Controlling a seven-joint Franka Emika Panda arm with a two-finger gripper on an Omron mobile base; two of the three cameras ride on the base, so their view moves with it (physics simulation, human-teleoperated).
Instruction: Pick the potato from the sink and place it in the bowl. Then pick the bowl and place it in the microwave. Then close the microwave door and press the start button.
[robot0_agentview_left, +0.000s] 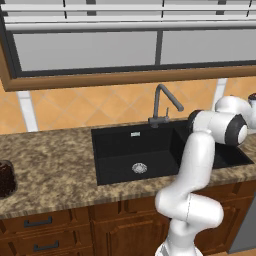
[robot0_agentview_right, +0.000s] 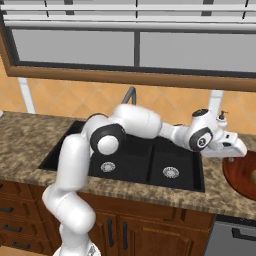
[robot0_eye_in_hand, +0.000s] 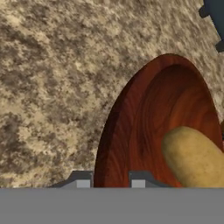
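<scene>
A tan potato (robot0_eye_in_hand: 194, 158) lies inside a reddish-brown wooden bowl (robot0_eye_in_hand: 144, 127), at the lower right in the hand view. The bowl sits on the speckled granite table (robot0_eye_in_hand: 52, 87), with bare stone all along its near rim. The jaws (robot0_eye_in_hand: 109, 181) hang at that near rim, drawn together with a narrow gap and clamped on it. From the right base view, the bowl (robot0_agentview_right: 241, 175) stands right of the black sink (robot0_agentview_right: 125, 160), near the table's front edge.
</scene>
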